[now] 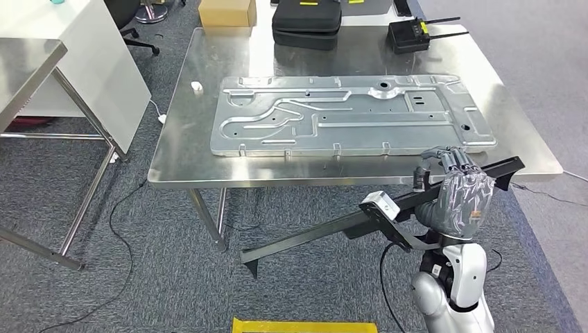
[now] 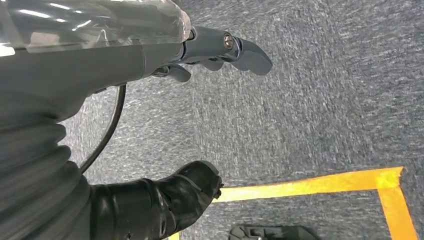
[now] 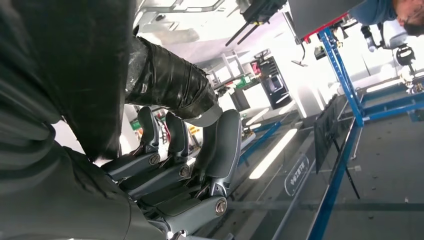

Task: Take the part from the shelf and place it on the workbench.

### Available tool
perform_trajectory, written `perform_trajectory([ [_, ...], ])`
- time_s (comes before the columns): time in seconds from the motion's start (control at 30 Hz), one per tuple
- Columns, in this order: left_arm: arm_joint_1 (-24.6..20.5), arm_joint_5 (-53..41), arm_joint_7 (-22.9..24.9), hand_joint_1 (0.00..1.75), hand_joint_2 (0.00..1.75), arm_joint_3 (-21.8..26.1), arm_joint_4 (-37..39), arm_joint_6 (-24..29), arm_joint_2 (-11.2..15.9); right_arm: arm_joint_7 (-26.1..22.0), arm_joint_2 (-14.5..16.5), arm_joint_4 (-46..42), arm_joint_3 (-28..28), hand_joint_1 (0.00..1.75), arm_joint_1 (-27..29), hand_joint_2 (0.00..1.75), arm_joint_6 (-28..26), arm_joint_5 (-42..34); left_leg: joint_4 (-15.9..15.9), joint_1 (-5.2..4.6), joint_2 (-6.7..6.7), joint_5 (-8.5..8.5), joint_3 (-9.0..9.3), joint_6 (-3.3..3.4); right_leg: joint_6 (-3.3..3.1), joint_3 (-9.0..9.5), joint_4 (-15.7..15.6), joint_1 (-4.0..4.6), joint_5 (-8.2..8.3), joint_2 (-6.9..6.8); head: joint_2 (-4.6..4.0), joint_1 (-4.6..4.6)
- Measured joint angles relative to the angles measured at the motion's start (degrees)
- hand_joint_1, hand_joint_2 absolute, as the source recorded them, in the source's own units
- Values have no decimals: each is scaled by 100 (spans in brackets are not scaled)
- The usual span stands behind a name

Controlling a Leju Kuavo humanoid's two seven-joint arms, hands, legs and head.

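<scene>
Nearest, the right hand grips the long black metal bar part near one end, slanting down to the left before the stainless-steel worktop; the left hand hangs over grey carpet, fingers loosely apart, holding nothing. Beyond lies a large stamped silver panel. Placement probably requires lifting the bar above the worktop's near edge and lowering it flat.

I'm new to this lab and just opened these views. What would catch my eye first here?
Most striking is the large stamped metal panel lying flat across the steel workbench. Next is the long black bar that the right hand grips in front of the bench's near edge, slanting down toward the carpet. At the bench's far edge sit a black case and a black box with antennas.
</scene>
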Motion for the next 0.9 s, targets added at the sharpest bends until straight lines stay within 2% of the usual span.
perform_trajectory([
  [0.03, 7, -8, 0, 0, 175, 0, 0, 0, -2, -1, -7, 1, -10, 175, -12, 175, 13, -27, 13, 7, -4, -63, 70, -26, 9, 85, -346, -15, 298, -4, 0, 0],
  [0.07, 10, -12, -1, 0, 175, 0, 0, 0, -4, -3, -13, 4, -20, 175, -32, 175, 23, -51, 25, 5, -6, -125, 122, -61, 11, 194, -674, -17, 512, -7, 0, 2],
  [0.1, 5, -15, -2, 0, 175, -1, 0, 0, -6, -5, -16, 7, -30, 175, -59, 175, 31, -69, 47, -1, -10, -185, 155, -99, -6, 312, -972, -12, 633, -8, 0, 4],
  [0.13, -5, -19, -5, 0, 175, -2, 0, 1, -6, -9, -19, 9, -36, 175, -82, 175, 36, -83, 59, -9, -12, -228, 167, -135, -35, 383, -1137, -3, 660, -5, 0, 0],
  [0.23, -32, -32, -11, 0, 175, -4, 0, 2, -5, -13, -26, 10, -57, 175, -140, 175, 47, -128, 51, -12, -6, -296, 185, -222, -164, 440, -1203, 17, 558, 21, 0, -17],
  [0.3, -41, -38, -13, 0, 175, -4, 0, 2, -5, -12, -34, 7, -77, 175, -188, 175, 52, -149, 259, 2, 1, -419, 120, -276, -243, 496, -1234, 5, 522, 29, 0, -24],
  [0.33, -43, -42, -14, 0, 175, -4, 0, 2, -5, -12, -35, 6, -81, 175, -213, 175, 55, -154, 542, 10, 3, -541, -24, -298, -275, 531, -1248, -1, 500, 27, 0, -28],
  [0.4, -43, -51, -13, 0, 175, -5, 0, 1, -6, -12, -35, 10, -86, 175, -246, 175, 68, -161, 1346, 16, 4, -803, -515, -325, -314, 587, -1254, 17, 441, 22, 0, -31],
  [0.43, -40, -56, -12, 0, 175, -6, 0, 1, -7, -12, -35, 14, -87, 175, -252, 175, 79, -166, 1662, 16, 5, -841, -752, -322, -324, 625, -1254, 32, 405, 24, 0, -31],
  [0.47, -33, -60, -10, 0, 175, -7, 0, -1, -7, -12, -35, 21, -89, 175, -257, 175, 94, -173, 1787, 13, 4, -758, -903, -305, -331, 675, -1254, 49, 367, 29, 0, -32],
  [0.5, -25, -62, -9, 0, 175, -7, 0, -1, -7, -12, -35, 27, -91, 175, -264, 175, 108, -188, 1690, 2, 4, -552, -949, -271, -336, 738, -1255, 68, 324, 37, 0, -32],
  [0.57, -10, -63, -7, 0, 175, -7, 0, -2, -2, -13, -35, 47, -95, 175, -304, 175, 128, -248, 1016, -42, 0, 12, -781, -148, -340, 863, -1264, 96, 235, 50, 0, -27],
  [0.6, -8, -63, -5, 0, 175, -7, 0, -2, 6, -16, -36, 61, -100, 175, -337, 175, 132, -294, 688, -72, 0, 205, -672, -74, -331, 901, -1272, 104, 198, 55, 0, -16],
  [0.63, -13, -64, -5, 0, 175, -7, 0, -1, 14, -21, -36, 79, -104, 175, -368, 175, 134, -341, 435, -105, 1, 293, -579, -11, -314, 915, -1281, 97, 173, 57, 0, -13],
  [0.7, -32, -66, -8, 0, 175, -9, 0, -3, 24, -31, -37, 113, -126, 175, -402, 175, 134, -428, 245, -150, 0, 264, -505, 54, -262, 913, -1321, 76, 156, 55, 0, -15],
  [0.8, -24, -66, -15, 0, 175, -14, 0, -7, 7, -42, -50, 136, -175, 175, -425, 175, 132, -496, 1, -94, 5, 266, -327, 69, -178, 944, -1290, 88, 99, 35, 0, -19],
  [0.83, -16, -66, -16, 0, 175, -15, 0, -7, 0, -46, -59, 143, -190, 175, -440, 175, 131, -507, -73, -65, 11, 264, -248, 69, -149, 854, -1092, 89, 14, 30, 0, -17],
  [0.9, -14, -66, -19, 0, 175, -17, 0, -7, -4, -49, -74, 169, -211, 175, -450, 175, 132, -524, -112, -49, 17, 202, -140, 73, -94, 430, -392, 55, -219, 27, 0, -13],
])
